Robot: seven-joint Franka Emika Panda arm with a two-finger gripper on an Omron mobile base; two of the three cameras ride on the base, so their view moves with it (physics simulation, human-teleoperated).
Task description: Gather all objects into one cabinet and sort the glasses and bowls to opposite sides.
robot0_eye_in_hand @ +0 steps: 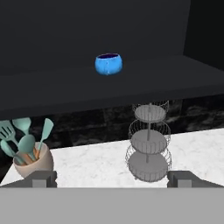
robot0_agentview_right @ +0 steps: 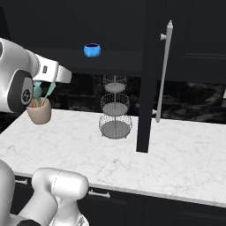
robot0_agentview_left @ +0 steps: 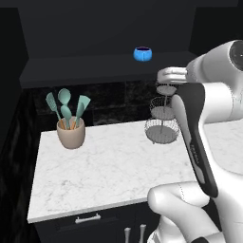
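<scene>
Left base view: one blue cup (robot0_agentview_left: 142, 53) stands upright on the dark shelf (robot0_agentview_left: 85, 66) of the black wall cabinet, towards the right of the shelf as seen here, with bare board on both sides. On the marble counter (robot0_agentview_left: 109, 171) below, a beige pot (robot0_agentview_left: 71, 133) holds several teal utensils (robot0_agentview_left: 66, 107), handles down. Well to its right stands a three-tier wire stand (robot0_agentview_left: 163, 116); all tiers look empty. The white arm crosses the right of the picture, its hand end raised to about shelf height, right of the cup and apart from it.

Right base view: the same cup (robot0_agentview_right: 92, 50) sits on the shelf, above and left of the wire stand (robot0_agentview_right: 115, 110). The pot (robot0_agentview_right: 39, 112) is partly hidden behind the arm. A tall black door panel with a long silver handle (robot0_agentview_right: 164, 70) stands to the right.

Hand view: the gripper (robot0_eye_in_hand: 112, 179) faces the cabinet from a distance, its tips spread fully wide at the bottom corners and holding nothing. The cup (robot0_eye_in_hand: 108, 64) lies ahead and above centre, well apart from the tips. The pot (robot0_eye_in_hand: 33, 162) and the stand (robot0_eye_in_hand: 148, 144) lie below it.

Judgement on handling: the cup appears small, rigid and light, with a rounded, probably smooth wall that could slip. The best hold is likely across its widest part or pinching the rim, jaws level. It looks empty, though its dark inside cannot be fully checked.
</scene>
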